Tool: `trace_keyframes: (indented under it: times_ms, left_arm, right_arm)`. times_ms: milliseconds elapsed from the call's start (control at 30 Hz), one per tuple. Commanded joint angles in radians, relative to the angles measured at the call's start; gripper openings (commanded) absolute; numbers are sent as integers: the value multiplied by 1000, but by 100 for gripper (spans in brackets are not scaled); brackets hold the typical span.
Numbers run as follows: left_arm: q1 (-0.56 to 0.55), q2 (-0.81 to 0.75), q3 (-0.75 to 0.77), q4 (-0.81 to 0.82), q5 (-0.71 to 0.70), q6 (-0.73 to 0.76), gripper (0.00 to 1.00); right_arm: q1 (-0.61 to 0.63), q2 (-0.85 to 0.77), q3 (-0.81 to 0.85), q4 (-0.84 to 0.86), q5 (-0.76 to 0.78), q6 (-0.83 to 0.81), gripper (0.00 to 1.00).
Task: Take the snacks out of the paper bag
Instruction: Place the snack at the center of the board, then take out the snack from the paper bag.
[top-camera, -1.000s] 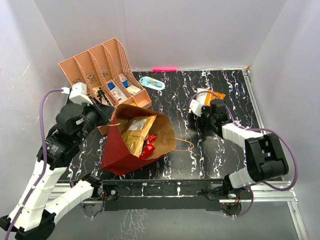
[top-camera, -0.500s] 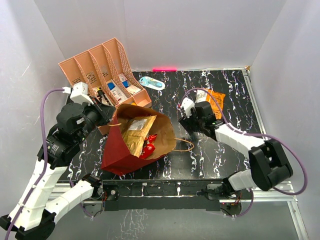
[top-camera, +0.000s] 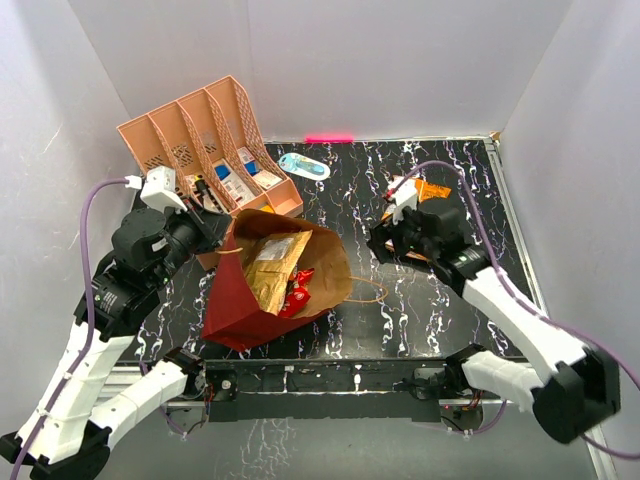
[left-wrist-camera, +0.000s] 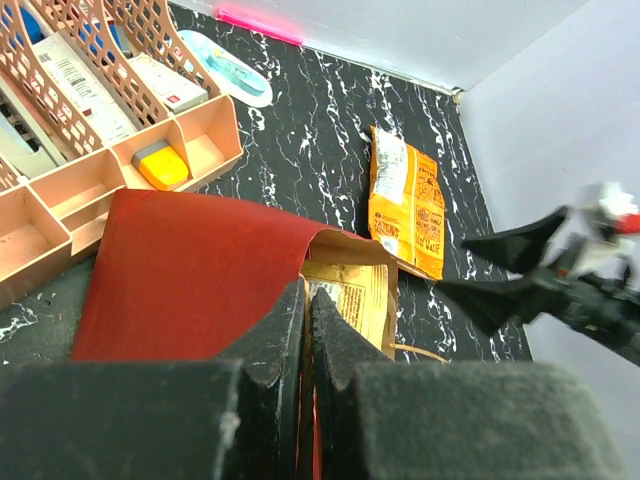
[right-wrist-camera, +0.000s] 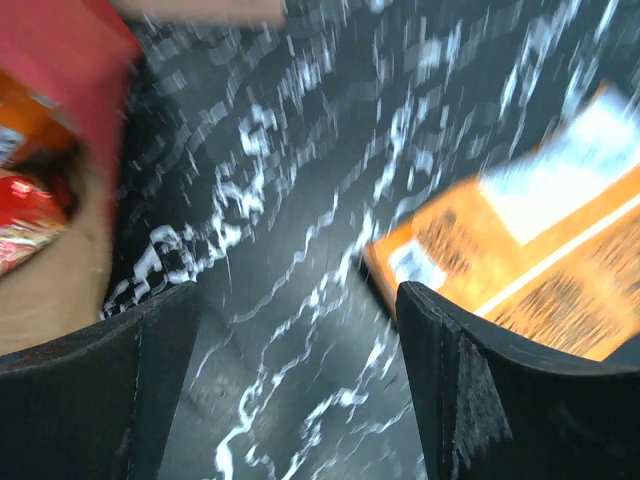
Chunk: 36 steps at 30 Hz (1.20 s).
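My right jaws are standing wide apart and holding nothing, hanging over bare worktop (top-camera: 400, 300) between the orange packet (top-camera: 432, 190) and the mouth of the paper bag (top-camera: 235, 310). My wrist view is smearing, so I am not trusting it for finer detail. My left jaws are pressing shut on the bag's rim on my left side, with a sliver of red paper showing between them. I am judging that this pinch is propping the mouth open.

The orange packet is lying flat on the worktop, well apart from the bag. Inside the bag, a gold packet (top-camera: 270, 260) is leaning against the brown lining, and a red packet (top-camera: 298, 290) is lying just beside it near the mouth. Others may be hiding underneath.

I am expecting these packets to be light, crinkly and slick, with puffed middles likely to squirm out of a grip. I am judging a flat crimped seam at an edge the best hold, and the red one the easiest reach. The bag is looking thin and light, so it is likely to drag along unless my left side is anchoring it.
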Motion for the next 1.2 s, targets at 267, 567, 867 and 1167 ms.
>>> trace_keyframes:
  times_ms: [267, 567, 867, 1167]
  left_arm:
    - [-1, -27, -19, 41, 27, -23, 0]
    - [-1, -36, -18, 36, 12, -19, 0]
    - [0, -36, -34, 49, 23, -30, 0]
    - [0, -36, -41, 56, 25, -34, 0]
  right_arm:
    - [181, -91, 228, 40, -578, -1072, 79]
    - [381, 144, 382, -120, -426, -1333, 77]
    - [468, 247, 442, -107, -403, -1436, 59]
    - [513, 348, 515, -68, -401, -1483, 42]
